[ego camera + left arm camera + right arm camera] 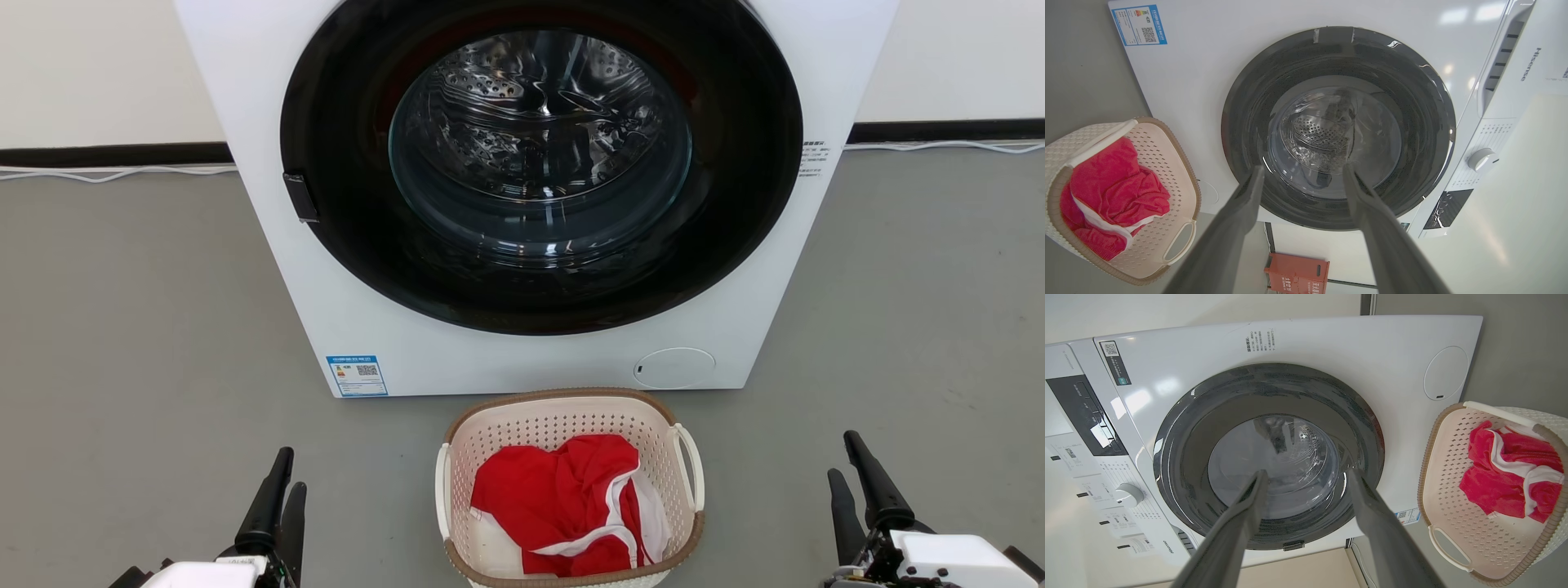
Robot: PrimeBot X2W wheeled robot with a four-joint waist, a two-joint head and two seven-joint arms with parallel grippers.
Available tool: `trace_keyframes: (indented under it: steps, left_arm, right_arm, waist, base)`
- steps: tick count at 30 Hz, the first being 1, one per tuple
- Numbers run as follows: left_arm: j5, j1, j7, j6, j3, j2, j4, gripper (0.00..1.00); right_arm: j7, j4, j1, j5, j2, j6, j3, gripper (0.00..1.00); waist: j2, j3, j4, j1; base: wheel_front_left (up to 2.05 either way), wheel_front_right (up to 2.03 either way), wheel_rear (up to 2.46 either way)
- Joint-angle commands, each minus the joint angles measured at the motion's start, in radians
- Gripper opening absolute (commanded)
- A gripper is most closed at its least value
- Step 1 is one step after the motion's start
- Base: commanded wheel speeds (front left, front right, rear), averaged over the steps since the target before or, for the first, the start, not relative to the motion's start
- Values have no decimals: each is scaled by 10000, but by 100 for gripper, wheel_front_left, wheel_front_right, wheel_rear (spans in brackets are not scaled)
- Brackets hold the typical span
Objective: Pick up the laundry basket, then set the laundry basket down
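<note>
Currently the laundry basket [563,425] stands upright on the grey floor [147,327], its opening facing up, at 6 o'clock in the head view. Its two white loop handles sit at 9 and 3 o'clock. The long axis appears to run between them, roughly parallel to the front of the washing machine [269,122], with the 3 o'clock end turned slightly toward the machine. A crumpled red cloth [547,498] with white trim lies inside, below the brown rim.

The left gripper [291,472] is at 9 o'clock from the basket and the right gripper [841,456] at 3 o'clock. Both sets of fingers point toward 12 o'clock, at the machine rather than at the basket. Neither gripper touches the basket; bare floor separates each from the nearest handle. In each wrist view the two fingers stand well apart, with a wide gap and nothing held between them. The basket appears at 8 o'clock in the left wrist view and at 4 o'clock in the right wrist view, off to one side of the fingers in both.

The washing machine stands just beyond the basket at 12 o'clock, its round glass door [539,139] shut. A blue label [357,376] is fixed at the 7 o'clock corner of its front panel, and a round cover [673,367] at 5 o'clock. White cables [114,173] run along the base of the wall.
</note>
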Motion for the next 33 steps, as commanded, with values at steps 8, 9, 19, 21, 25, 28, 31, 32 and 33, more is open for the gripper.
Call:
trace_keyframes:
  steps: [8, 9, 19, 21, 25, 28, 31, 32, 33]
  left_arm:
    - [28, -234, -287, -11, -120, 67, -465, 100]
    - [29, -226, -316, -11, -133, 68, -482, 100]
    - [545, -161, -608, -17, -267, 84, -523, 100]
    - [720, -156, -667, -17, -292, 87, -522, 100]
    - [1170, -156, -784, 24, -355, 94, -561, 100]
    - [1437, -152, -843, 62, -388, 97, -594, 100]
    - [1826, -146, -931, 103, -439, 102, -654, 100]
    - [1950, -143, -961, 110, -457, 103, -677, 100]
    - [2081, -139, -990, 122, -473, 105, -701, 100]
  right_arm:
    - [-254, -541, -193, -55, -89, 11, 173, 100]
    - [-277, -569, -182, -62, -91, 11, 191, 100]
    - [-639, -768, -142, -577, -299, 17, 518, 100]
    - [-725, -763, -151, -804, -372, 19, 585, 100]
    - [-866, -729, -184, -1404, -477, 21, 673, 100]
    - [-926, -741, -203, -1761, -463, 22, 646, 100]
    - [-1014, -758, -210, -2322, -437, 24, 628, 100]
    - [-1043, -766, -211, -2529, -434, 25, 622, 100]
    - [-1072, -777, -210, -2735, -430, 25, 626, 100]
  waist:
    - [0, 17, -1, -3]
    - [0, 17, -1, -3]
    - [0, 4, -19, -3]
    - [0, -3, -27, -3]
    - [0, -12, -50, -3]
    - [0, -18, -62, -3]
    - [0, -27, -78, -3]
    - [0, -32, -81, -3]
    - [0, -38, -84, -3]
  base:
    - [0, 0, 0]
    - [0, 0, 0]
    - [0, 0, 0]
    - [0, 0, 0]
    - [0, 0, 0]
    - [0, 0, 0]
    - [0, 0, 0]
    - [0, 0, 0]
    - [0, 0, 0]
